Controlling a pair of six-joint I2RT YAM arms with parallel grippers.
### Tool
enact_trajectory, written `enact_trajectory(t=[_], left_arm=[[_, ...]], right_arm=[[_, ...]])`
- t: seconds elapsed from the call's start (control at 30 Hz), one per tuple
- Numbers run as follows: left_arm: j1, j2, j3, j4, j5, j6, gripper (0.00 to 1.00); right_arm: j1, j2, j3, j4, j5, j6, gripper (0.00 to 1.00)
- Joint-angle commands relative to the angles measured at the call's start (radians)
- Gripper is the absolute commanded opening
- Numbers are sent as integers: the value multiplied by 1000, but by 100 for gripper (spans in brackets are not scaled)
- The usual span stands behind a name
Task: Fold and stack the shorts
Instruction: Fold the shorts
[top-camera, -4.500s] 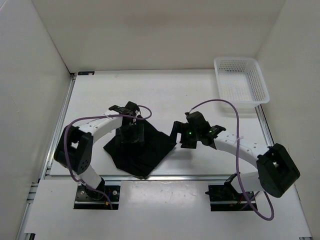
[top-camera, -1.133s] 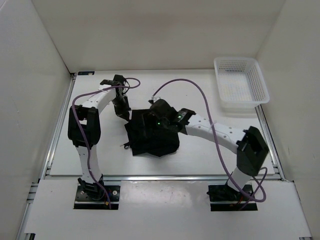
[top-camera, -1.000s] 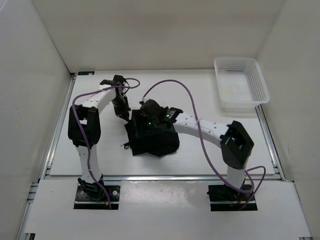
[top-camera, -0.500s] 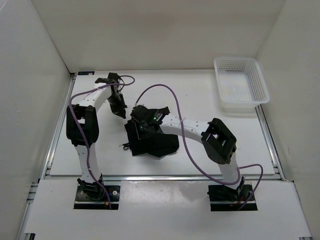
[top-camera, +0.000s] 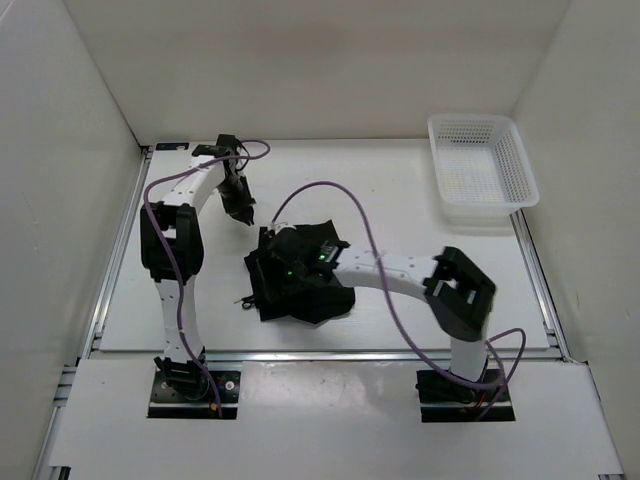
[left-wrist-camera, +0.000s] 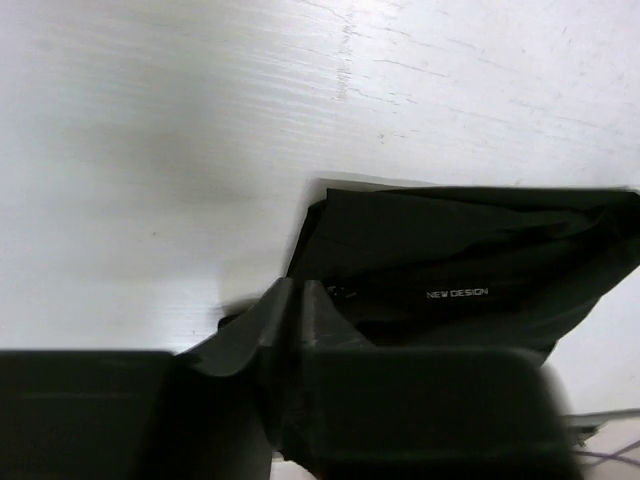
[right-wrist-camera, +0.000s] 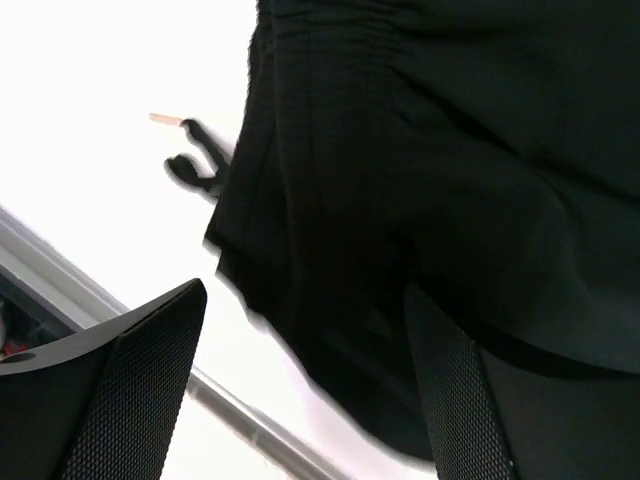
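Observation:
The black shorts (top-camera: 305, 290) lie folded in a compact bundle at the middle of the table (top-camera: 400, 200). A drawstring tip (top-camera: 240, 302) pokes out at their left. My right gripper (top-camera: 272, 275) hovers over the bundle's left part, open wide. In the right wrist view its fingers (right-wrist-camera: 140, 360) straddle the dark fabric (right-wrist-camera: 400, 180) and the drawstring tip (right-wrist-camera: 192, 165) shows beyond. My left gripper (top-camera: 245, 213) is at the back left, apart from the shorts. In the left wrist view its fingertips (left-wrist-camera: 315, 300) stand together with nothing between them, and the shorts (left-wrist-camera: 470, 260) lie ahead.
A white mesh basket (top-camera: 480, 170) stands at the back right corner. White walls close the table on the left, back and right. A metal rail (top-camera: 320, 352) runs along the near edge, close below the right gripper (right-wrist-camera: 305, 340).
My right gripper has swung left across the shorts and now stands open. My left arm has drawn back a little toward the rear left.

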Motion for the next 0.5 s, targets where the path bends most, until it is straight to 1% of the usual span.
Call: enact_trajectory(t=[0.0,0.03,0.07,0.1,0.17,0.2,0.27,0.3,0.33,0.37,0.4,0.43,0.47], left_arm=[[-1,-123,46,-60,-50,2,25],[-12,-188,30,-60,-69,2,32],[-23,-225,-14,-60,-70,2,44],[-23,-261,-43,-60,-70,2,49],[-58,-362,-112,-48,-70,2,49],[-70,-393,-194,-22,-70,-12,40],[-98,-472,-285,5,-38,-27,12],[-128,-496,-374,22,-27,-36,10],[-145,-517,-419,57,-18,-61,10],[-162,-554,-459,76,-8,-73,10],[-193,-568,-494,94,-8,-85,10],[-205,-577,-555,110,-17,-114,10],[-214,-577,-579,136,-17,-127,10]], right_arm=[[-13,-251,-85,114,83,-21,85],[-24,-289,-143,114,105,-21,85],[-38,-354,-165,114,123,-9,76],[-38,-380,-188,91,151,-9,72],[-75,-437,-223,59,162,14,52],[-84,-452,-265,43,162,14,36],[-115,-491,-314,29,162,34,18],[-130,-491,-337,29,145,44,5],[-147,-501,-375,17,127,64,0],[-185,-502,-392,17,108,78,0],[-204,-502,-410,17,84,78,0],[-231,-502,-441,17,47,89,0],[-243,-502,-452,29,38,100,0]])
